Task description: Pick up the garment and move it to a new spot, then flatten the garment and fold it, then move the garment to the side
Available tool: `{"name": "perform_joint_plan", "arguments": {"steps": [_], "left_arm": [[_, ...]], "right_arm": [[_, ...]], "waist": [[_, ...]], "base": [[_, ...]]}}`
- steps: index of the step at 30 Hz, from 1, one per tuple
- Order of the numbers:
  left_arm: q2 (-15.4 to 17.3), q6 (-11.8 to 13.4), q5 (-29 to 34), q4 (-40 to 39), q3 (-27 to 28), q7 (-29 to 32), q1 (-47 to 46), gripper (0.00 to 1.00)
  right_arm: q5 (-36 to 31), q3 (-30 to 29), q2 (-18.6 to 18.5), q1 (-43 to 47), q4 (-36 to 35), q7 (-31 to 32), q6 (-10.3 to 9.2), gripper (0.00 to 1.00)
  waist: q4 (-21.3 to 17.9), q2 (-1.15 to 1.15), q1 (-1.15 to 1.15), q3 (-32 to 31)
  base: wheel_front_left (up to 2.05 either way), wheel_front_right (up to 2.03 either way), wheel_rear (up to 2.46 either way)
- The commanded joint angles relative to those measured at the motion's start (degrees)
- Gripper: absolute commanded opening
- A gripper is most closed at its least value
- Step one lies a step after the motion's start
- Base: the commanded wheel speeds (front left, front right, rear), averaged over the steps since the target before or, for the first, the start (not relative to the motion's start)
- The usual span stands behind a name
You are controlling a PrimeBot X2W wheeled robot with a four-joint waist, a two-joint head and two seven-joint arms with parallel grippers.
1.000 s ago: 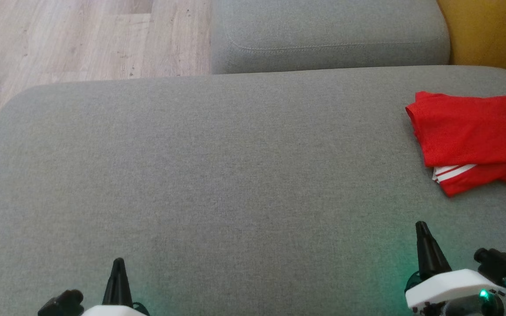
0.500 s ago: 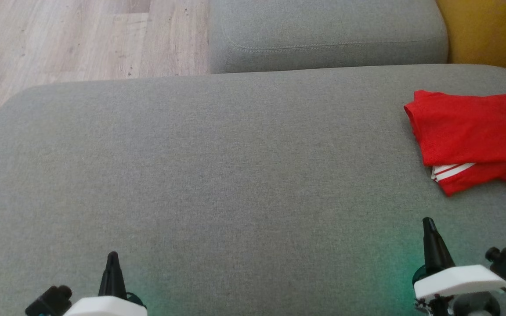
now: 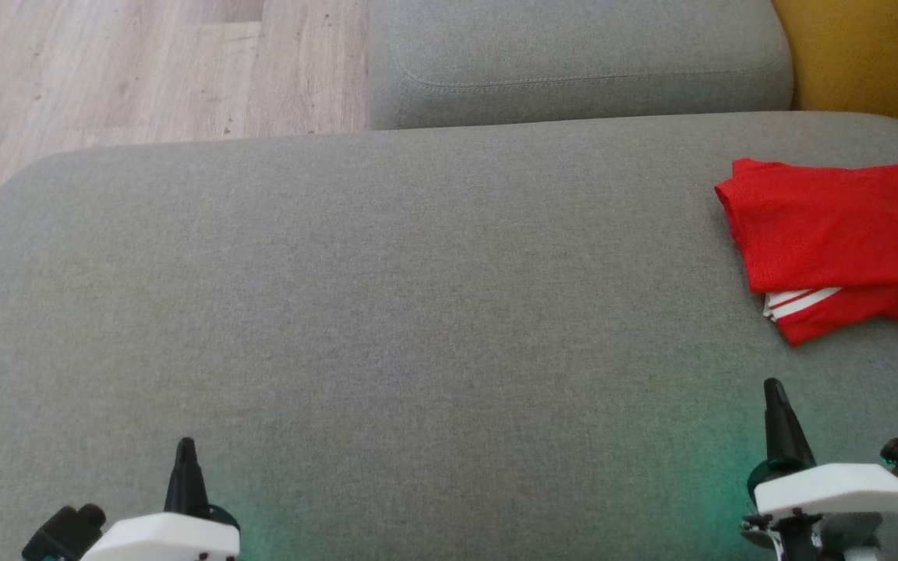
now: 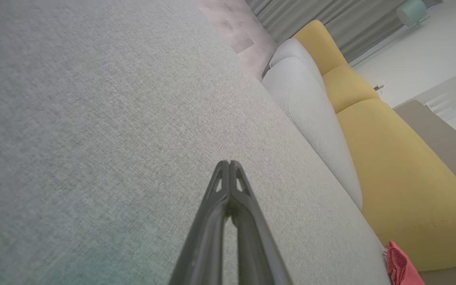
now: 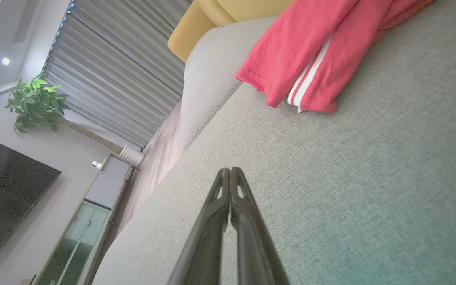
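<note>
The garment [image 3: 835,234] is red with white stripes. It lies folded at the right edge of the grey sofa cushion [image 3: 418,296], and the right wrist view has it [image 5: 311,59] at the upper right, a small part [image 4: 400,265] showing in the left wrist view's lower right corner. My right gripper [image 3: 773,388] is shut and empty, hovering above the cushion a short way in front of the garment, apart from it. My left gripper [image 3: 185,446] is shut and empty at the lower left, far from the garment. Fingertips meet in both wrist views [image 4: 228,163] [image 5: 230,170].
A second grey cushion [image 3: 574,62] sits behind the big one, with a yellow sofa part [image 3: 870,54] at the upper right. Wooden floor [image 3: 106,70] lies beyond the cushion's far left edge. A television [image 5: 6,198] and a plant [image 5: 34,103] stand across the room.
Both grippers have drifted outward, the left one leftward and the right one rightward, staying shut. The garment lies as before; the picture has shifted slightly.
</note>
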Motion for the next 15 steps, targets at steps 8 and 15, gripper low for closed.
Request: {"name": "perform_joint_plan", "arguments": {"steps": [8,15], "left_arm": [[-0.1,-1.0,-4.8,-2.2,2.8,1.3,-3.4,0.0],[-0.4,-1.7,-8.4,-2.4,4.0,2.4,-4.0,0.0]], "right_arm": [[5.9,-0.3,-1.1,-3.9,-2.4,0.9,0.22,0.0],[10.4,-0.8,-1.1,-4.5,-2.5,1.7,0.24,0.0]], "waist": [[-0.1,0.0,0.0,0.1],[-0.3,0.0,0.0,0.1]], "base": [[0.0,0.0,0.0],[0.0,0.0,0.0]]}}
